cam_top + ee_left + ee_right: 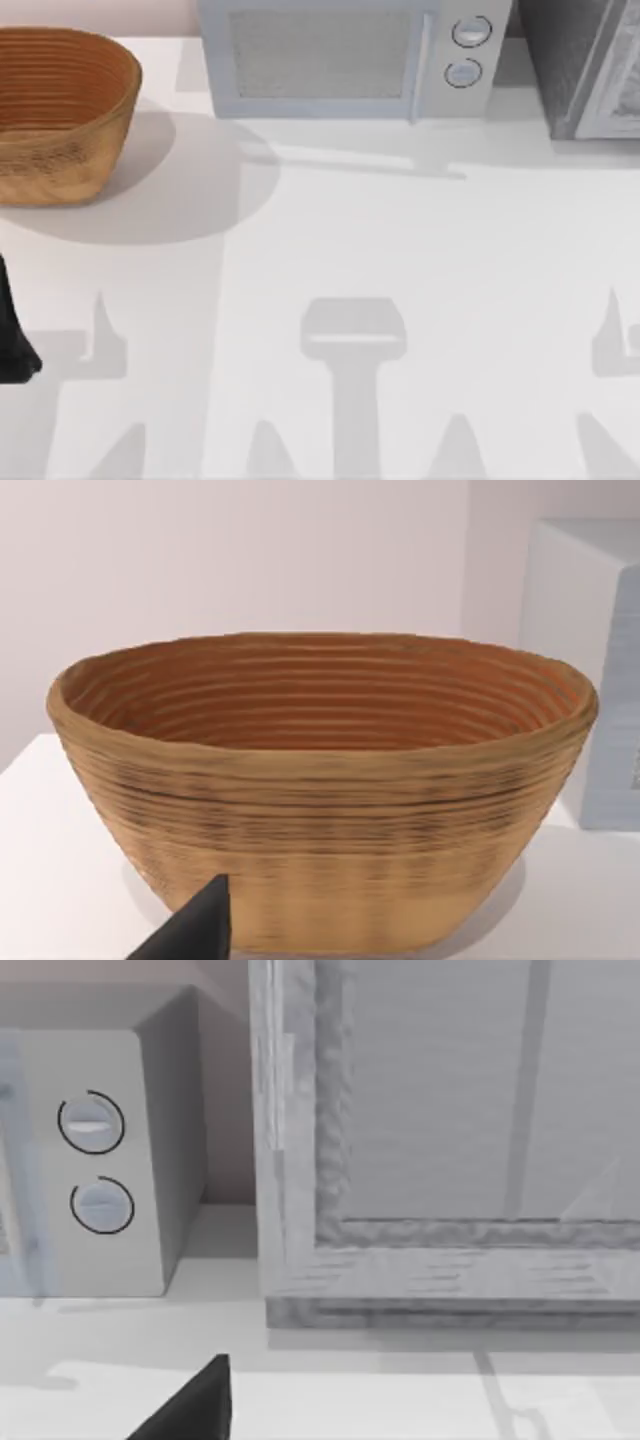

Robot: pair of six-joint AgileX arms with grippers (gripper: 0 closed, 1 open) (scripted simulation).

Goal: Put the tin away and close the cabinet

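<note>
table: plain white flat tabletop point(330, 240)
far left: oval woven brown wicker basket point(60, 110)
far middle: white boxy microwave point(350, 55), two round knobs
far right: dark grey speckled cabinet point(560, 60)

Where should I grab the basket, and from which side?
Probably the rim, from above, with one finger inside and one outside. The basket stands upright with its mouth open, and its flaring walls look too wide to span, so the thin rim is the likeliest hold.

A woven basket point(60, 110) sits left of the white microwave point(350, 55).
</note>
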